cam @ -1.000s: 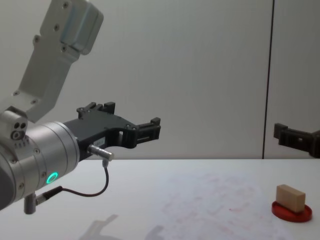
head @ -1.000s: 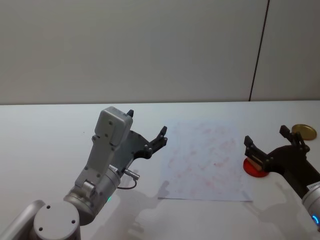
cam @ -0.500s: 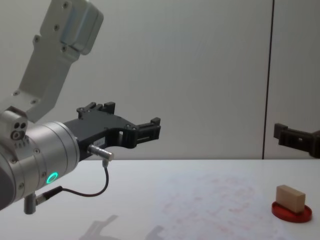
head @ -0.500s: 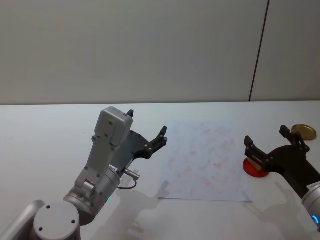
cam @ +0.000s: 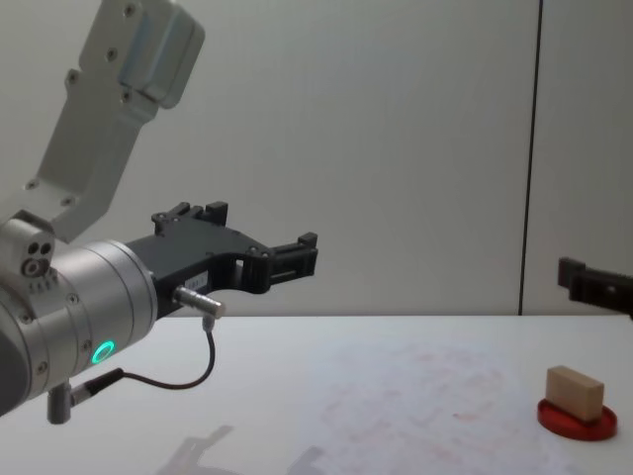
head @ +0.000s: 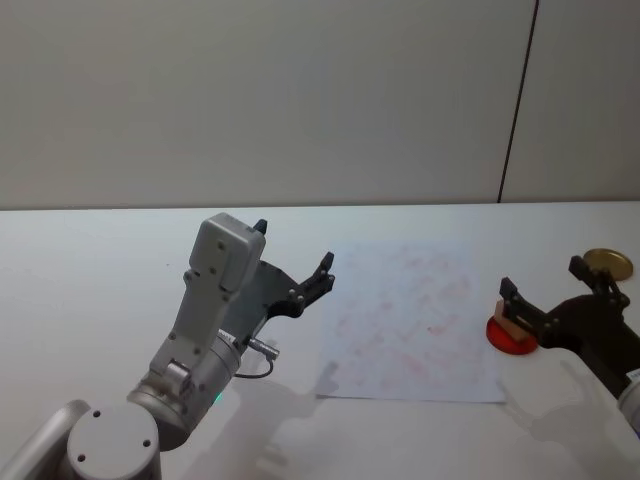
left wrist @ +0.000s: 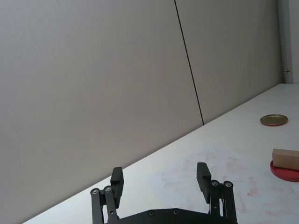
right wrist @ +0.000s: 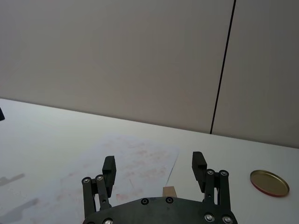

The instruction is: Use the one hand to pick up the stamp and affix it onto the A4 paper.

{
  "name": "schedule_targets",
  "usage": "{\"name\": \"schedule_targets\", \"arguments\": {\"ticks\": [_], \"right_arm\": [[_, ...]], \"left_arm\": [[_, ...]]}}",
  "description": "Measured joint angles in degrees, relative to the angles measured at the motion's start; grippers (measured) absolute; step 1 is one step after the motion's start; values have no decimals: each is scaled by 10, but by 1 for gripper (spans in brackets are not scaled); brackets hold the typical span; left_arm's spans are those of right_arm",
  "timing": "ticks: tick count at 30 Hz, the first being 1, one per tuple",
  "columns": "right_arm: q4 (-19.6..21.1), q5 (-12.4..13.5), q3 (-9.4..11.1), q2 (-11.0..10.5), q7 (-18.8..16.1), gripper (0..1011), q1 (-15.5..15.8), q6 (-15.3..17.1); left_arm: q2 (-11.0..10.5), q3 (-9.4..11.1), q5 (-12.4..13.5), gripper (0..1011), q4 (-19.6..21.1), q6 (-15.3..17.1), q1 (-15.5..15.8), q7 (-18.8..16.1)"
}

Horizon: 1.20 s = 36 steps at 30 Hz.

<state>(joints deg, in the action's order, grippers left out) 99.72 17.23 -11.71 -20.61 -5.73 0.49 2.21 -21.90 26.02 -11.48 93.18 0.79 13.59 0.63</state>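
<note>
The right end effector (head: 541, 278) hovered wide open above the stamp (cam: 575, 392). The stamp sat on the red disc (cam: 578, 422), just beside the right edge of the A4 paper (head: 410, 320) on the tabletop (head: 100, 260). The left end effector (head: 294, 243), also spread wide, hung raised left of the sheet.

Legible text, brands, numbers or signs: none.
Faint pinkish-red marks (head: 432, 327) scattered across the A4 paper (head: 400, 350), lying flat on the worktop (head: 100, 260), too pale and blurred to resolve into letters or figures. Small pale label (cam: 214, 267) on the black body of the left gripper (cam: 247, 228), chest view, lettering too small to make out.
</note>
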Motion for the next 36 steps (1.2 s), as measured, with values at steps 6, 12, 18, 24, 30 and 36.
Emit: {"name": "schedule_targets", "arguments": {"ticks": [6,12,18,24,30,36], "right_arm": [[-12,0,5,-8,-13,1001,-3,16],[-30,-5,8,-12,-27,1001,-10,35],[-53,-9,10,-11,-41,1001,-24,55],[-80,-13,10,-7,-52,1001,-42,71],[-101,-16,10,-3,-62,1001,-57,84],[-128,-18,7,4,-73,1001,-74,96]], "left_arm": [[0,0,0,993,0,0,0,0],[0,0,0,993,0,0,0,0],[0,0,0,993,0,0,0,0],[0,0,0,993,0,0,0,0],[0,0,0,993,0,0,0,0],[0,0,0,993,0,0,0,0]]}}
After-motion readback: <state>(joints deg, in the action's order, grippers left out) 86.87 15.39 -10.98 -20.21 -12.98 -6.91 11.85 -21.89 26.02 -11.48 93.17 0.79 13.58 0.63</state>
